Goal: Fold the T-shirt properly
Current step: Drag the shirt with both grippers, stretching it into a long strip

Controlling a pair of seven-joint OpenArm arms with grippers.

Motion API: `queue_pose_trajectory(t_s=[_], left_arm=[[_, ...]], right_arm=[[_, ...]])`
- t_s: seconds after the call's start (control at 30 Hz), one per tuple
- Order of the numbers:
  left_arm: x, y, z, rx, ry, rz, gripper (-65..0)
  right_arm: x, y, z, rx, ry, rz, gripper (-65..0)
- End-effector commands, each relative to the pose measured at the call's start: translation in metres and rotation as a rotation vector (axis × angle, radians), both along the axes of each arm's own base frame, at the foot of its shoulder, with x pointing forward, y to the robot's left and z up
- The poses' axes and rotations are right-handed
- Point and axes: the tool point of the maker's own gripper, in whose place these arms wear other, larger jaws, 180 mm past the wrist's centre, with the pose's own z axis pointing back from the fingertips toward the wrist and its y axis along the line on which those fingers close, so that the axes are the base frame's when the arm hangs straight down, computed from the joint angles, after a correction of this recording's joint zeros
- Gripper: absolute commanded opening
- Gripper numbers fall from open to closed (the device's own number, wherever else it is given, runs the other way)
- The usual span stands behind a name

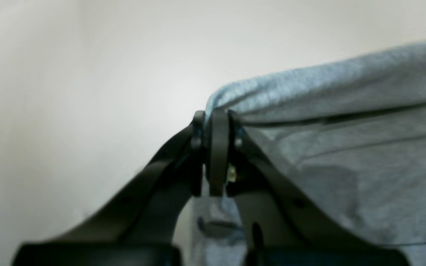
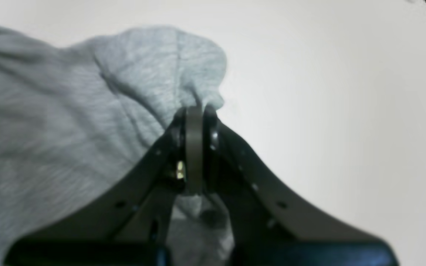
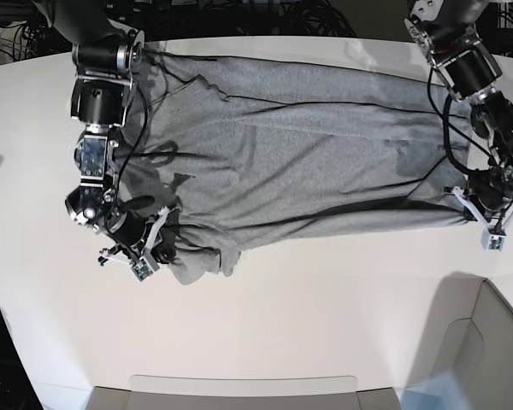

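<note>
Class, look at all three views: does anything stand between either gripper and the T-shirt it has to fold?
Nothing visible does. The left gripper has its jaws shut on an edge of the T-shirt, and the right gripper pinches a bunched corner. The shirt lies on a white table.

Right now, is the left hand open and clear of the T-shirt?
No. In the left wrist view the left hand is shut, pinching an edge of the grey T-shirt above the white table.
</note>
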Motion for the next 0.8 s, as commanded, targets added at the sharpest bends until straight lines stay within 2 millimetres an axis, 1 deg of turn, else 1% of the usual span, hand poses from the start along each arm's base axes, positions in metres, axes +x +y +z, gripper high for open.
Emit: queue_pose_trajectory(t_s=[0.0, 0.13, 0.2, 0.23, 0.33, 0.4, 0.47, 0.57, 0.63, 0.7, 0.77], left_arm=[[0.011, 0.014, 0.027, 0.040, -0.063, 0.009, -65.0], [0.009, 0.019, 0.028, 0.051, -0.058, 0.012, -65.0], [0.009, 0.019, 0.028, 0.052, -0.058, 0.012, -65.0], [0.008, 0.022, 0.029, 0.060, -0.055, 0.012, -65.0], [0.012, 0.017, 0.029, 0.097, -0.030, -0.038, -65.0], [0.003, 0.016, 0.019, 0.130, 0.021, -0.074, -65.0], [0.000, 0.016, 0.015, 0.153, 0.051, -0.099, -65.0], [-0.003, 0.020, 0.016, 0.178, 0.068, -0.112, -65.0], [-0.003, 0.023, 0.018, 0.187, 0.070, -0.110, -65.0], [-0.011, 0.027, 0.013, 0.197, 0.093, -0.110, -65.0], [-0.016, 0.031, 0.011, 0.205, 0.109, -0.110, -65.0]], right_arm=[[0.010, 0.002, 0.027, 0.018, -0.078, 0.011, -65.0], [0.000, -0.005, 0.029, -0.045, -0.052, -0.007, -65.0], [-0.006, -0.008, 0.033, -0.040, -0.036, -0.020, -65.0], [-0.011, -0.012, 0.033, -0.040, -0.023, -0.033, -65.0], [-0.018, -0.020, 0.036, -0.085, 0.003, -0.053, -65.0], [-0.027, -0.023, 0.036, -0.114, 0.013, -0.059, -65.0], [-0.036, -0.023, 0.037, -0.135, 0.008, -0.057, -65.0], [-0.050, -0.021, 0.037, -0.149, -0.002, -0.053, -65.0], [-0.062, -0.021, 0.033, -0.156, 0.006, -0.050, -65.0], [-0.072, -0.021, 0.029, -0.160, 0.015, -0.050, -65.0], [-0.080, -0.029, 0.028, -0.162, 0.017, -0.074, -65.0]])
